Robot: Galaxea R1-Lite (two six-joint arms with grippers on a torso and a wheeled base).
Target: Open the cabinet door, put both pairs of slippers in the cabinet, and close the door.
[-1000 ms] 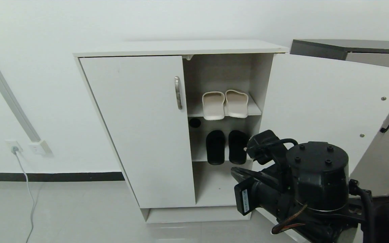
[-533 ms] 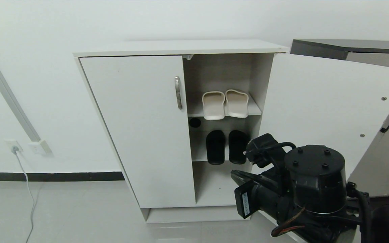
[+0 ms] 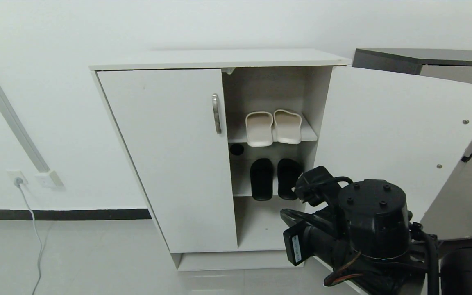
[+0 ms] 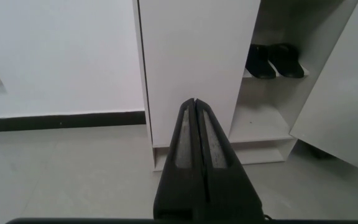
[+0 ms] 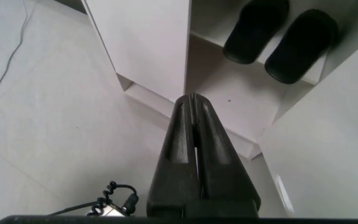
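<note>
**tile_guy:** White wall (image 3: pixel 55 61), pale tiled floor (image 3: pixel 76 262), got that. But where do the slippers actually sit right now?

**hinge42:** both pairs are inside the cabinet (image 3: pixel 219 57) already. The beige slippers (image 3: pixel 273 127) are side by side on the upper shelf, and the black slippers (image 3: pixel 275 179) are side by side on the shelf right under them, with the bottom compartment below that. The right door (image 3: pixel 391 135) hangs wide open, swung out to the robot's right. The left door (image 3: pixel 166 155) is shut, with its metal handle (image 3: pixel 216 113) upright along the inner edge

**tile_guy:** and the arms? holding anything?

**hinge42:** nope. The right gripper (image 5: pixel 195 99) has its fingers pressed flat together, empty. It sits low in front of the open side, pointing at the cabinet's base below the black pair's shelf. The left gripper (image 4: pixel 194 102) is pressed together too, also empty, farther back and aimed at the foot of the shut door

**tile_guy:** anything else around?

**hinge42:** a wall socket (image 3: pixel 17 178) low on the wall off to the left, with a pale cable (image 3: pixel 35 237) hanging down to the floor. There's a black strip (image 3: pixel 55 214) along the bottom of the wall, and a grey cabinet (image 3: pixel 424 57) just beside the white one on the right, behind the open door
</note>
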